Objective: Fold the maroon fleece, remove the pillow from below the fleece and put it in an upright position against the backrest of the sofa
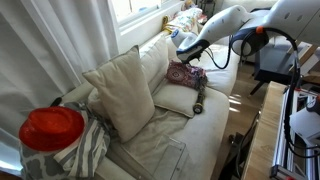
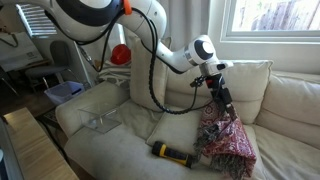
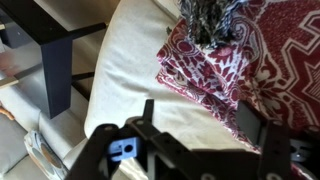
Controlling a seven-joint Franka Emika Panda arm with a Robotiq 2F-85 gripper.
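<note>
The maroon fleece [image 1: 186,73] lies bunched on the small off-white pillow [image 1: 172,100] on the sofa seat. In an exterior view the fleece [image 2: 229,142] sits in a heap on the pillow [image 2: 183,130]. My gripper [image 1: 188,50] hovers just above the fleece [image 3: 235,60], open and empty. In the wrist view its fingers [image 3: 200,120] straddle the fleece's near edge. A grey-white bunched tuft [image 3: 210,20] shows on top of the fleece. The backrest of the sofa [image 2: 290,95] rises behind it.
A larger plump off-white pillow [image 1: 125,90] leans on the backrest. A yellow-black flashlight [image 2: 172,153] lies on the seat by the pillow. A clear plastic container [image 2: 100,122] sits on the seat. A red object [image 1: 52,128] rests on striped fabric [image 1: 88,150]. A dark table leg [image 3: 58,60] stands beside the sofa.
</note>
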